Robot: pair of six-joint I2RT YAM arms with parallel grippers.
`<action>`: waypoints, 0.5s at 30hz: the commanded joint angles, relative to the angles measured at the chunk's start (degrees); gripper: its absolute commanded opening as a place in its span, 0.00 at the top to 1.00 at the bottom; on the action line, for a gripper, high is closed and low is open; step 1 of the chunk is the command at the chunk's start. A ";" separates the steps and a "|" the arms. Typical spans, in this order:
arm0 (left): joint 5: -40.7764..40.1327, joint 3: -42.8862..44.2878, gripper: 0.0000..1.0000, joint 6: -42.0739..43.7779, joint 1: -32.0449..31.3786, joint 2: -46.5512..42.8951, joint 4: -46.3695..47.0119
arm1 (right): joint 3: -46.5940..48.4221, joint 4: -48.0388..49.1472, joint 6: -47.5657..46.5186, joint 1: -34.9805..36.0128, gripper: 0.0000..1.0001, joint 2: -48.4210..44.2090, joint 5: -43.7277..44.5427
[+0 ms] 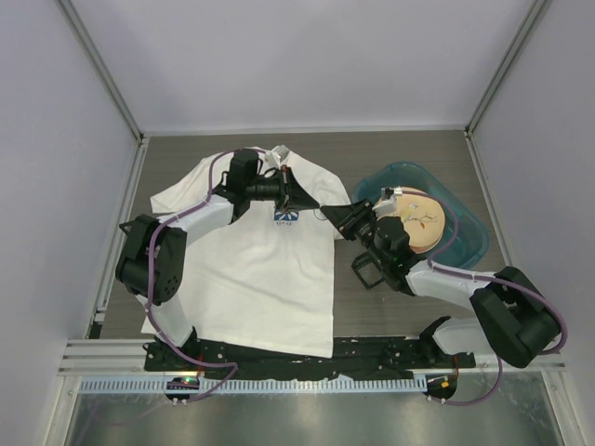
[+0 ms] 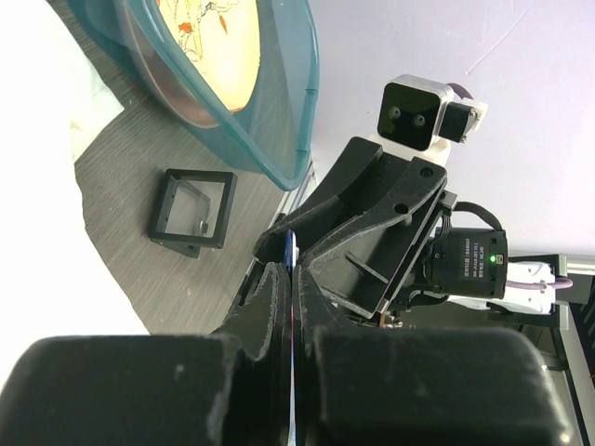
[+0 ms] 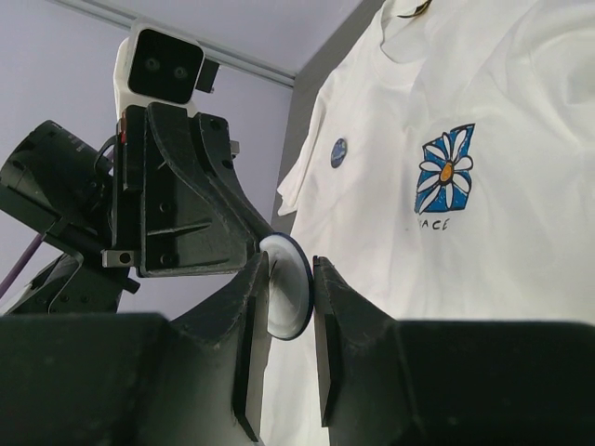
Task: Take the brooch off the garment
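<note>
The left gripper (image 2: 291, 288) is closed on a round disc (image 3: 284, 293), white-faced with a dark-blue rim and possibly a detached pin, held clear of the garment (image 1: 251, 279) above its right edge. The right gripper (image 3: 290, 274) is closed with one finger on each side of the disc; a dark-blue brooch (image 3: 338, 151) sits pinned on the garment beside the flower emblem (image 3: 444, 177). Risk: if the left gripper releases before the right gripper has a firm hold, the disc may tilt, slip and drop onto the surface (image 1: 418, 153).

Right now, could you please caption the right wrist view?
Left gripper holds a disc between right fingers; blue brooch on white shirt.
</note>
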 commanded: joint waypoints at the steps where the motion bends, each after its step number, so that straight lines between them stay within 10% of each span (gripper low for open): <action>1: 3.42 1.06 1.00 -1.35 -2.17 -1.85 2.83 | 3.50 2.69 0.98 1.67 0.73 1.63 1.85; 15: 3.33 1.41 1.00 -0.56 -2.34 -1.59 1.25 | 1.67 0.07 1.08 2.90 0.61 -3.28 4.66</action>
